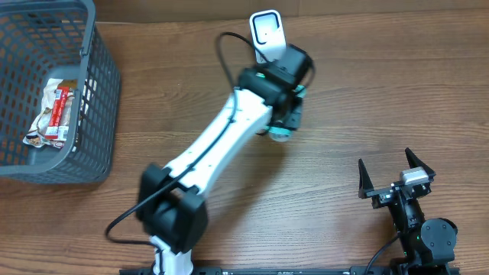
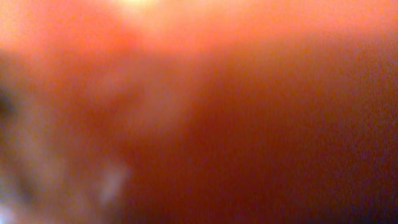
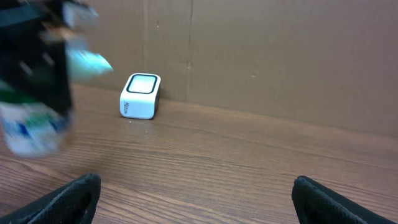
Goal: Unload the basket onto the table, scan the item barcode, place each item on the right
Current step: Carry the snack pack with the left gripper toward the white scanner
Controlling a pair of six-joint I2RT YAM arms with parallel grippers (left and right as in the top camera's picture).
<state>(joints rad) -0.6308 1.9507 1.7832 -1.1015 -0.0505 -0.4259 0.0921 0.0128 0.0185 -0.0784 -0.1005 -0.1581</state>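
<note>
Overhead view. Table [image 1: 344, 99]. Basket [image 1: 103, 84] at ten o'clock. Scanner [image 1: 266, 30] at twelve o'clock. Left gripper [image 1: 287, 121] is just beside the scanner, jaws pinching the item [image 1: 280, 134], a small white-and-blue container. Right gripper [image 1: 397, 177] at four o'clock, jaws spread, empty. Progress: item picked and near scanner; barcode presentation judged not yet done.

overhead evenly lit, left wrist pic total orange blur

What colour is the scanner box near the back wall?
The scanner is white with a pale screen; clearest in the right wrist view.
</note>
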